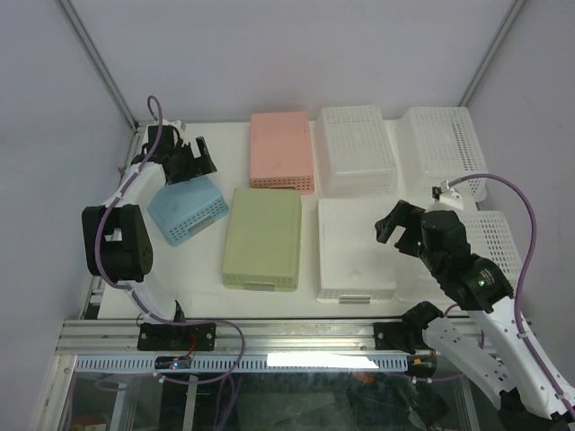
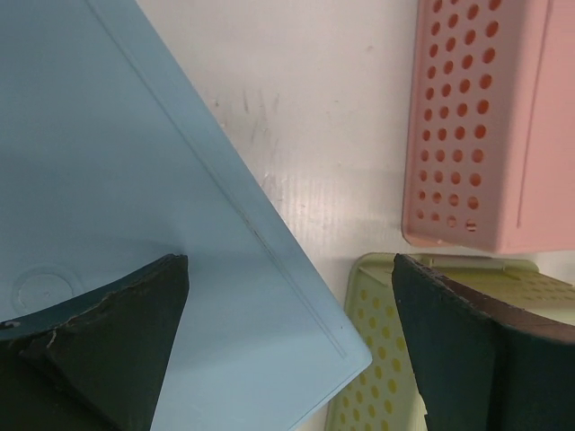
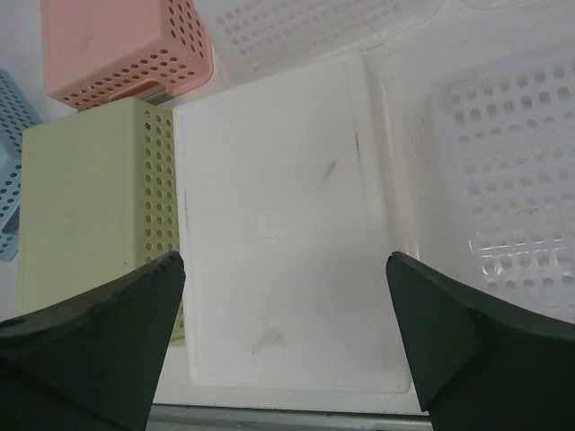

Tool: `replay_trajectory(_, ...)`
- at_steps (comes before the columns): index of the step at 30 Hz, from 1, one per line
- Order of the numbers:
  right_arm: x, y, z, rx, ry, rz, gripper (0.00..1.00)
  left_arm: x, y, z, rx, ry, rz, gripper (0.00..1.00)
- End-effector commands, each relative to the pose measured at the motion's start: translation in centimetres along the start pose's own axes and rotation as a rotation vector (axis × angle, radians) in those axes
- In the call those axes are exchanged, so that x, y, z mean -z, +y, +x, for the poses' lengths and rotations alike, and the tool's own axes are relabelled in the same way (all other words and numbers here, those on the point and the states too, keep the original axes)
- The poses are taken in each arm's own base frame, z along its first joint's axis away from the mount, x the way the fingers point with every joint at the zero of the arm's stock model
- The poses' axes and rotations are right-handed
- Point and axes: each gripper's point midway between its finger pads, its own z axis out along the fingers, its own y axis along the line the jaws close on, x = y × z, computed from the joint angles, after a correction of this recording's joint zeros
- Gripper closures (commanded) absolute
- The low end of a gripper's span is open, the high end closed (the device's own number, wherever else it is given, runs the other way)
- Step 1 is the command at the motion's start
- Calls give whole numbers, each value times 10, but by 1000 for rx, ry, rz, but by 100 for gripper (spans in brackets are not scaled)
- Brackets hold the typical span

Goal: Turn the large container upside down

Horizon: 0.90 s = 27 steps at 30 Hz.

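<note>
Two large containers lie side by side at the table's middle, both with their flat bottoms facing up: a green one (image 1: 262,238) (image 3: 90,215) and a white one (image 1: 355,247) (image 3: 278,224). My right gripper (image 1: 400,224) (image 3: 286,269) hangs open above the white one's right edge, touching nothing. My left gripper (image 1: 184,162) (image 2: 287,296) is open over the small blue container (image 1: 187,208) (image 2: 135,180) at the far left, straddling its corner without holding it.
A pink perforated container (image 1: 281,150) (image 2: 485,126) stands behind the green one. Two white perforated baskets (image 1: 358,148) (image 1: 440,135) line the back right. A further clear basket (image 1: 494,242) (image 3: 503,180) sits beside the white container at the right edge.
</note>
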Motion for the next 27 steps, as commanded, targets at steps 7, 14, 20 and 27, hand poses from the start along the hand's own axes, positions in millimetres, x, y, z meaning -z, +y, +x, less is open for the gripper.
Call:
replay_trajectory(7, 4, -2, -18, -2, -65, 19, 1, 73, -40, -69, -17, -201, -14, 1)
replay_trajectory(14, 19, 1, -59, 18, -188, 41, 1, 136, -88, -87, -46, -327, 130, 1)
replay_trajectory(20, 31, 18, -96, -16, -323, -26, 1, 175, -125, -74, -132, -408, 287, 1)
replay_trajectory(27, 33, 10, -93, -97, -379, -35, 1, 203, -144, -49, -229, -487, 447, 1)
